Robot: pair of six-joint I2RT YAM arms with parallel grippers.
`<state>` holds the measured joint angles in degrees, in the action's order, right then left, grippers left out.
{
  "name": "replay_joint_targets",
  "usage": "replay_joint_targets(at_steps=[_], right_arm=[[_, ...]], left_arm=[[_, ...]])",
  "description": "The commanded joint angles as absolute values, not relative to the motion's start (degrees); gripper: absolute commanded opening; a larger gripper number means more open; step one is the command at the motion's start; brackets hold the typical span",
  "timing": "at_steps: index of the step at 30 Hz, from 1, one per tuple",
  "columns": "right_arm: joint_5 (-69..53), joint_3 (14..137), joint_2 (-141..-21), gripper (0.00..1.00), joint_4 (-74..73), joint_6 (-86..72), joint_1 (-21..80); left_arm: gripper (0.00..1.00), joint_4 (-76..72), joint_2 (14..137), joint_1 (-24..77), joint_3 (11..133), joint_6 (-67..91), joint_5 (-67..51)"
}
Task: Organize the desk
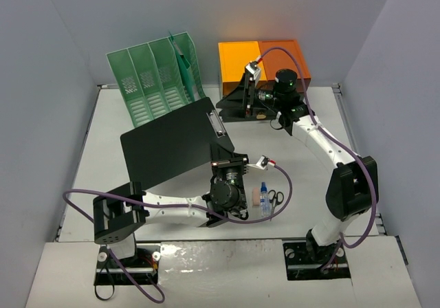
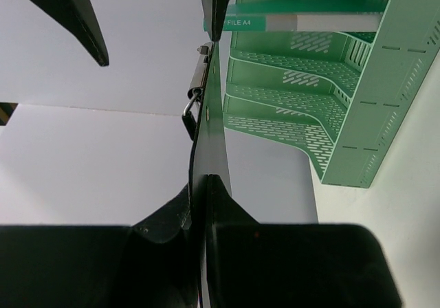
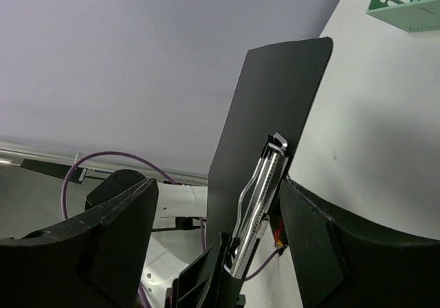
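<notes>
Near edge: a glue bottle [image 1: 264, 201] and scissors [image 1: 276, 197] lie side by side on the desk [image 1: 103, 163], right of centre.
Left gripper [image 1: 230, 162]: clamped on the near edge of a black clipboard [image 1: 172, 143], mid-desk.
Clipboard: held tilted, broad face up towards the overhead camera, with the metal clip [image 1: 217, 125] at its right end.
Right gripper [image 1: 237, 102]: fingers apart with the clip end between them, close to the far edge.
Far edge: a green file rack [image 1: 155, 78] stands left of centre, with an orange drawer cabinet [image 1: 237, 60] beside it on the right.
Step in hand: I'd say filing the clipboard, either into a rack slot or by a hand-off to the right arm.
Next move: it calls for squaring the board's edge to a slot, or for the right fingers to close on the clip end before the left lets go.
Left wrist view only: shows the board edge-on in the pinch and a file [image 2: 302, 23] marked A4 already sitting in the rack.
Right wrist view only: shows the open span framing the clip.
Top view only: shows the layout, though whether the right fingers touch the board I cannot tell.
</notes>
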<state>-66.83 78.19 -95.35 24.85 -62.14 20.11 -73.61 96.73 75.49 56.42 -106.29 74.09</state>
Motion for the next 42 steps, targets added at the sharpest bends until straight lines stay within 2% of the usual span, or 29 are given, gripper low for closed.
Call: replay_joint_targets(at_steps=[1, 14, 16, 19, 23, 24, 30, 31, 32, 33, 35, 38, 42], right_arm=[[-69.3, 79.1, -91.7, 0.66, 26.4, -59.7, 22.1], [-68.2, 77.2, -90.6, 0.56, 15.4, -52.5, 25.4], [-68.2, 77.1, -90.5, 0.51, 14.9, -52.2, 25.5], [-68.3, 77.0, -90.4, 0.27, 14.0, -51.9, 25.6], [-67.7, 77.6, -90.4, 0.04, 13.1, -51.4, 25.7], [-67.5, 77.7, -90.5, 0.0, 12.9, -51.2, 25.8], [-64.8, 80.2, -90.9, 0.0, 10.2, -48.6, 26.7], [-64.4, 80.8, -91.0, 0.0, 9.6, -48.2, 26.8], [-63.7, 81.8, -91.2, 0.0, 8.8, -47.5, 26.9], [-62.8, 83.2, -91.5, 0.0, 7.7, -46.6, 27.1], [-61.6, 85.1, -91.9, 0.0, 6.9, -45.6, 27.1], [-59.9, 87.4, -92.9, 0.0, 5.4, -44.1, 27.1], [-58.7, 90.0, -94.3, 0.0, 4.5, -43.0, 26.9]], left_arm=[[0.0, -83.9, 93.2, 76.1, 58.5, -104.5, 70.9], [0.0, -86.2, 94.7, 76.7, 59.2, -107.6, 67.9], [0.0, -86.3, 94.7, 76.7, 59.2, -107.7, 68.0], [0.0, -86.6, 94.7, 76.8, 59.1, -107.9, 67.9], [0.0, -87.5, 94.6, 77.2, 58.8, -108.7, 68.1], [0.0, -88.0, 94.7, 77.4, 58.8, -109.2, 68.1], [0.0, -90.9, 95.7, 78.9, 59.8, -113.4, 70.6], [0.03, -91.0, 95.6, 79.3, 60.1, -113.6, 71.4], [0.19, -91.0, 95.3, 80.0, 60.6, -113.6, 72.5], [0.42, -91.0, 94.8, 80.9, 61.6, -113.8, 74.0], [0.6, -90.9, 94.5, 81.8, 64.0, -114.5, 76.2], [0.77, -91.0, 93.1, 83.7, 68.0, -115.6, 80.8], [0.8, -90.9, 91.2, 84.2, 72.0, -116.0, 85.7]])
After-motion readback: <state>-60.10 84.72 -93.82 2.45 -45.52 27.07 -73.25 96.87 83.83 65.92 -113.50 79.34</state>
